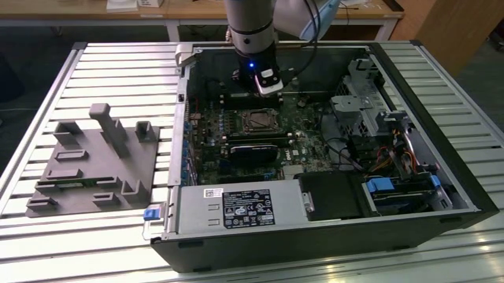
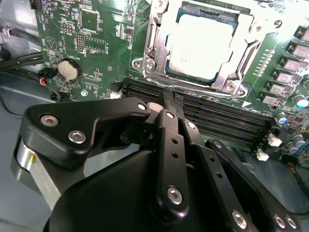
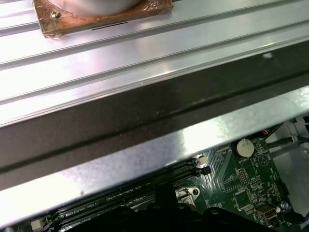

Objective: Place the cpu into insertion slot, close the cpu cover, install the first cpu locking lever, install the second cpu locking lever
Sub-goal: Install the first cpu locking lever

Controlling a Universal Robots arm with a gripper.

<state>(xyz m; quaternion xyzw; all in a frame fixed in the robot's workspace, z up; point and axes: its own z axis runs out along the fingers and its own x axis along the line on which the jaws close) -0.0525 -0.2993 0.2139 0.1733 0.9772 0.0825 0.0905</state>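
Note:
In the second wrist view the cpu (image 2: 199,42), a flat square chip with a dull silver top, lies in the insertion slot (image 2: 159,67). The cpu cover (image 2: 240,62), a silver frame with a square window, lies down over the chip's edges. A thin metal lever (image 2: 150,34) runs along one side of the socket; I cannot tell whether it is latched. My gripper (image 2: 170,99) is shut with nothing in it, its black fingertips over the memory slots (image 2: 217,118) just beside the socket. In the exterior view the gripper (image 1: 268,93) hangs just behind the socket (image 1: 258,121).
The open computer case (image 1: 441,177) stands on a slatted metal table (image 1: 102,71). A labelled grey power-supply box (image 1: 236,207) sits at its front, drive bays (image 1: 393,191) on the exterior view's right. A grey fixture block (image 1: 94,162) lies on that view's left.

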